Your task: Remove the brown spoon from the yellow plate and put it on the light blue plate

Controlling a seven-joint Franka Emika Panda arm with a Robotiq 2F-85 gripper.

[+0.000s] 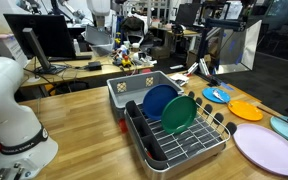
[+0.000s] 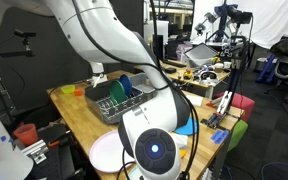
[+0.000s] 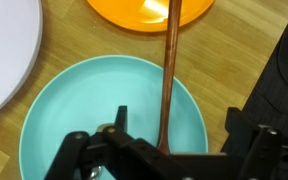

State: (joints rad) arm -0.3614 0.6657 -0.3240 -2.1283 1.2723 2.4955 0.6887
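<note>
The black gripper point(image 3: 174, 138) hangs over the round pale aqua plate point(image 3: 74, 110); its open jaws do not clamp the slim dark brown spoon point(image 3: 170, 70). The spoon's far end reaches over the round yellow-orange plate point(image 3: 134, 12). Only the yellow-orange plate looks otherwise bare; a shiny metal utensil also lies on the aqua one.

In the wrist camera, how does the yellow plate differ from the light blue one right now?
Colour: the yellow plate is orange-yellow, the light blue plate pale aqua. Framing: the light blue plate fills the middle, right under the gripper, while only an edge of the yellow plate shows at the top. Shared: both are round, sit on the wooden table, and the brown spoon crosses both in this view.
</note>
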